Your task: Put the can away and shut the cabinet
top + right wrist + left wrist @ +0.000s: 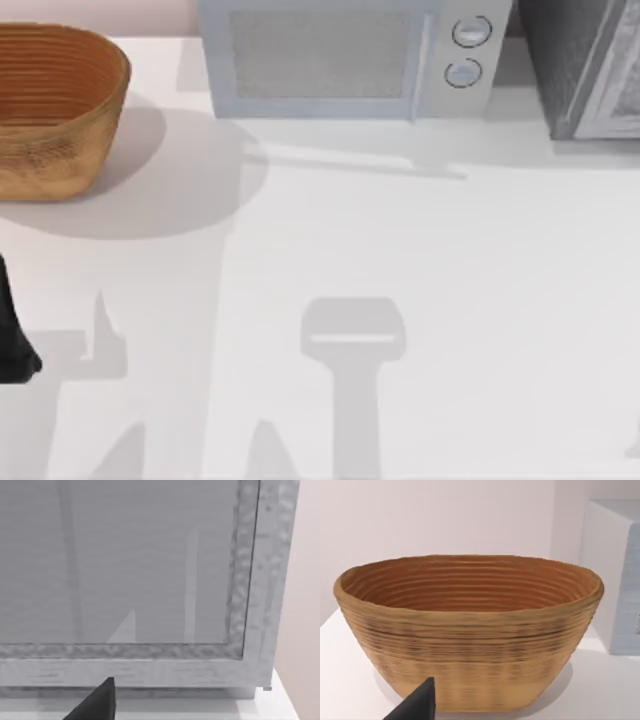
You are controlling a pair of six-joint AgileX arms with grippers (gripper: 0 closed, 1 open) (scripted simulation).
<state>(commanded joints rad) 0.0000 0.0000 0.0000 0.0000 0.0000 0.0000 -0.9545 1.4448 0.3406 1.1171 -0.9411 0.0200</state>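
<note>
The right end effector (98, 703) sits low before the cabinet (260, 580), facing its door (125, 555). I cannot tell if it is released or clenched. The left end effector (417, 706) is near the basket (470, 630) at the desk's (420, 250) left, and its state I cannot tell either.

I cannot tell where the can is, so I judge the step is to locate it. To do this well, the right arm should probably back off from the door for a wider look and leave room for the door to swing.

The cabinet stands at the far right corner, just beside the microwave (320, 60). It is upright and the door faces the near side. It is only partly seen, so I cannot judge its long axis.
</note>
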